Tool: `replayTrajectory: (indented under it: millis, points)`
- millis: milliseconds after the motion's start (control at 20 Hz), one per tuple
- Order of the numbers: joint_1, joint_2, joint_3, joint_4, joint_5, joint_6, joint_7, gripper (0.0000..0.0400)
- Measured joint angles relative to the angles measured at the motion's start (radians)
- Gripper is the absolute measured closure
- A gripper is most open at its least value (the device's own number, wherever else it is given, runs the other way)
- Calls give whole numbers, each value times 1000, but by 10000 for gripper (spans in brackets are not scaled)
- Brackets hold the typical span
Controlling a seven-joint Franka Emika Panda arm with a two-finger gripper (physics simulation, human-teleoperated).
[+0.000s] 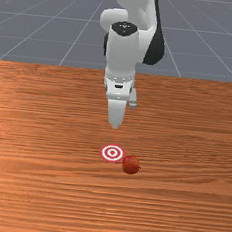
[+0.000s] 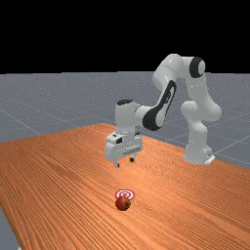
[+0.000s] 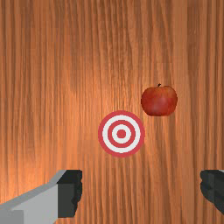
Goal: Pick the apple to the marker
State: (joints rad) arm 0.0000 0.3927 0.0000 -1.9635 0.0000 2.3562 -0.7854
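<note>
Gripper (image 2: 124, 162) mid-frame in far view, fingers wide, nothing between; held above worktop (image 2: 58, 176), presumably for clearance before grasping. Apple (image 1: 131, 164) lower right of centre, front view, beside marker (image 1: 112, 153); needs carrying onto it.

There is one round, red apple (image 3: 159, 101) with one short, dark stem (image 3: 159, 85). There is one flat, round, red-and-white marker (image 1: 112, 153); it has two white rings (image 3: 121, 117), two red rings (image 3: 121, 112) and one red dot (image 3: 121, 134) at its centre. The orange-brown wooden table (image 2: 58, 171) numbers one, as does the white and grey robot arm (image 2: 166, 95). The arm has one white gripper (image 2: 124, 162) with two fingers (image 3: 70, 192), and these have two dark tips, one to each finger.
</note>
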Motion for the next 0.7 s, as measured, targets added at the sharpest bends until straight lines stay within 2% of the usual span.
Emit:
replayTrajectory:
  millis: [200, 250, 300, 350, 400, 500, 550, 700]
  points:
    - [4, -1, -7, 3, 6, -13, 41, 0]
    - [30, -43, -44, -31, -8, -70, 223, 155]
    - [49, -70, -78, -33, -11, -131, 402, 250]
    - [64, -80, -107, -19, -4, -188, 581, 308]
    - [78, -77, -132, 3, 10, -242, 758, 344]
    - [100, -51, -174, 53, 62, -343, 1097, 379]
    - [103, -40, -186, 71, 85, -376, 1192, 387]
    - [101, -28, -199, 90, 119, -417, 1298, 397]
